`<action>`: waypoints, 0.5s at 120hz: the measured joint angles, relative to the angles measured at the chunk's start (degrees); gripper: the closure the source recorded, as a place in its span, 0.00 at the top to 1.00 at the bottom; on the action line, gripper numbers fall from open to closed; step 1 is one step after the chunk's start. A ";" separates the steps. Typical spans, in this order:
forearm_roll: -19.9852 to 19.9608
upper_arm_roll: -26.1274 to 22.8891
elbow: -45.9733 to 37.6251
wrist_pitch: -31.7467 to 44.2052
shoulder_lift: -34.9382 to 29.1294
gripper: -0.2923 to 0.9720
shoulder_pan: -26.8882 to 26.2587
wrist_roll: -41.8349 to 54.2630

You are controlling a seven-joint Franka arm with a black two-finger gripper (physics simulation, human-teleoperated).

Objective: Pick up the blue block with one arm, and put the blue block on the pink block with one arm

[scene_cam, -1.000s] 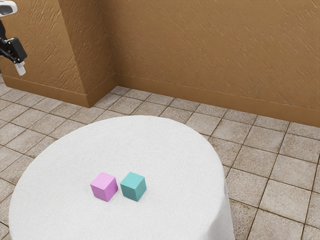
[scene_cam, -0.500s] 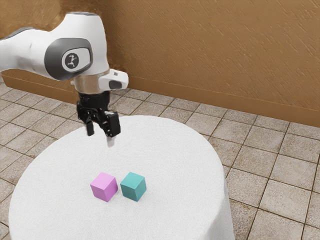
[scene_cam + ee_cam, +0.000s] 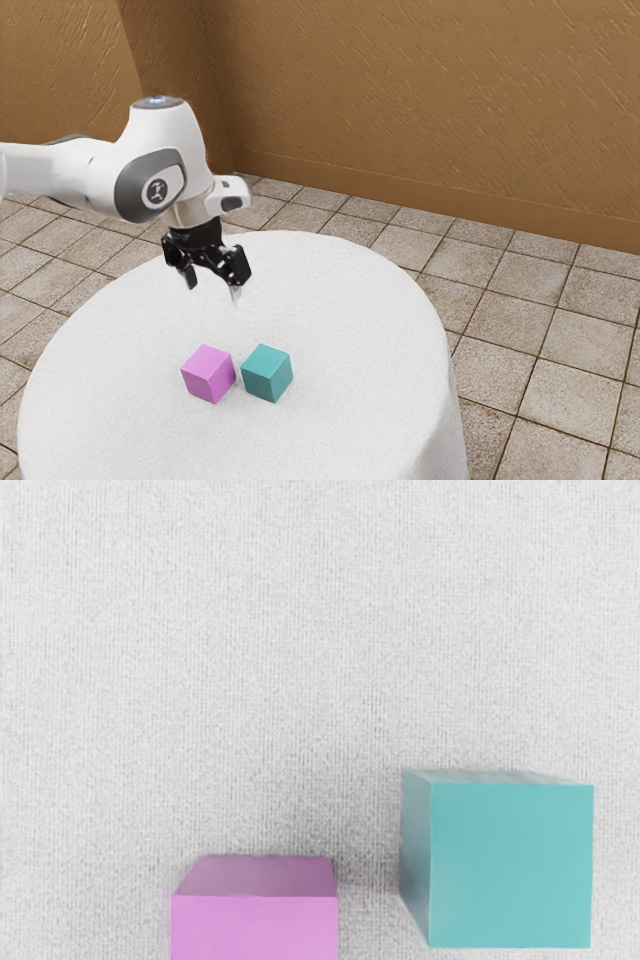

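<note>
The blue block [image 3: 266,372], teal in colour, sits on the round white table [image 3: 340,290] toward its front. The pink block [image 3: 208,373] stands right beside it, on the side toward the exterior view's left, with a narrow gap between them. My gripper [image 3: 213,284] hangs open above the table, behind the pink block and well above both blocks, with nothing between its fingers. In the wrist view the blue block [image 3: 497,860] and the pink block [image 3: 255,908] lie side by side on the white cloth, apart from each other.
The tablecloth [image 3: 300,630] stretches bare behind the blocks. A tiled floor [image 3: 540,320] surrounds the table, and brown walls [image 3: 420,90] stand behind it. My white arm [image 3: 90,175] reaches in from the exterior view's left.
My arm has swung in from the exterior view's far left to over the table, then dropped lower and slightly toward the blocks. The blocks have not moved.
</note>
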 joint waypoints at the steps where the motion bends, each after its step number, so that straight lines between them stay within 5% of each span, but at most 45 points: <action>1: 0.09 0.04 0.01 0.19 0.05 0.77 0.08 -0.17; 46: -2.42 0.45 0.17 6.86 1.10 0.77 -0.85 -6.12; 60: -5.49 -0.88 3.99 7.49 6.47 0.77 -0.11 -7.41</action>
